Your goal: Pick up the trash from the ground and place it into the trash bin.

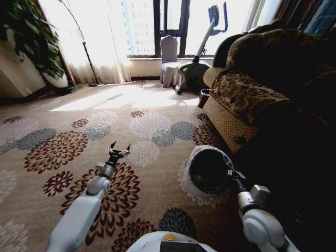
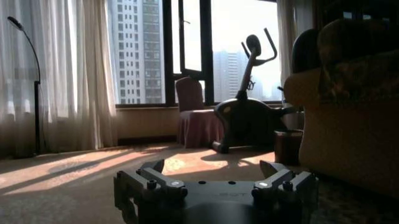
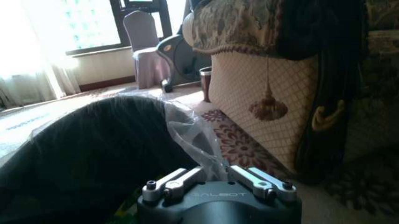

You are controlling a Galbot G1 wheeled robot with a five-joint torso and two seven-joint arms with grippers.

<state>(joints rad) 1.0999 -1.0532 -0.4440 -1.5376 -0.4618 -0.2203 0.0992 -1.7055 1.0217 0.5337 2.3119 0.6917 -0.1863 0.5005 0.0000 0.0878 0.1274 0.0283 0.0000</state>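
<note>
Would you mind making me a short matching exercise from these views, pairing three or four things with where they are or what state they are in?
Things:
1. left gripper
2. right gripper
3. trash bin
4. exercise bike

Places or states:
A. by the window, beside a covered chair
B. open, held over bare carpet
C. tipped, its mouth facing the robot, next to the sofa
D. at the bin's bag-lined rim

Pairs: 1-B, 2-D, 3-C, 4-A
</note>
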